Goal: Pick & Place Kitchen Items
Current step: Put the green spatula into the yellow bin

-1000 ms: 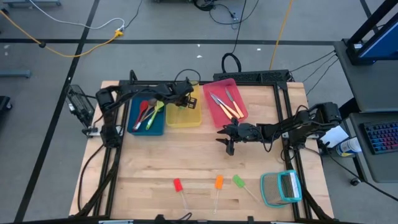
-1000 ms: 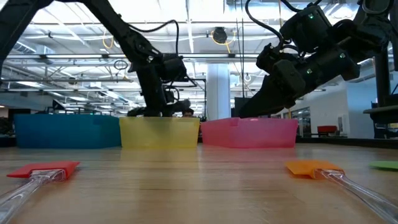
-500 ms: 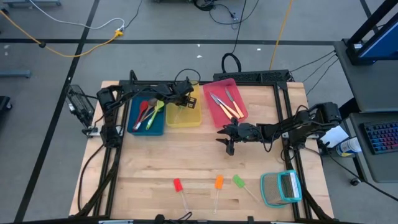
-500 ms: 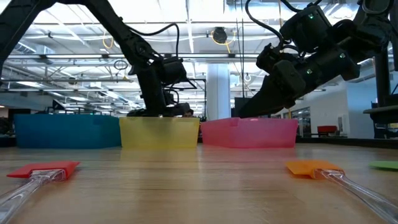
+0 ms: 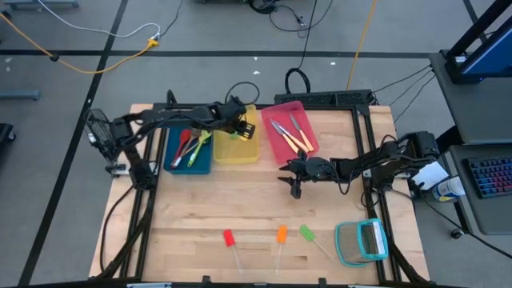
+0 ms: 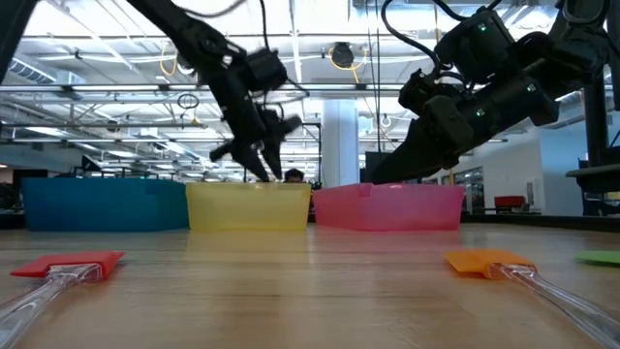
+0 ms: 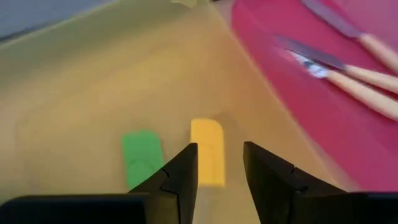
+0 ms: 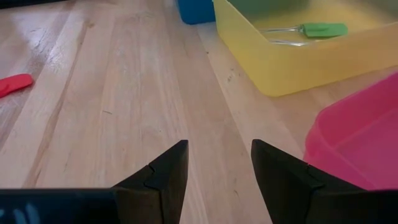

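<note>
The left gripper (image 5: 237, 124) is held over the yellow bin (image 5: 250, 150), jaws parted and empty. The right gripper (image 5: 291, 178) is poised above the table (image 5: 200, 208), jaws open.

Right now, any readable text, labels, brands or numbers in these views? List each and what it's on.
None can be read in any view.
Bins: the blue bin, yellow bin and pink bin show no labels.
Keyboard at the right edge: keys too small to read.
Room behind the table in the low view: no legible signs.
</note>
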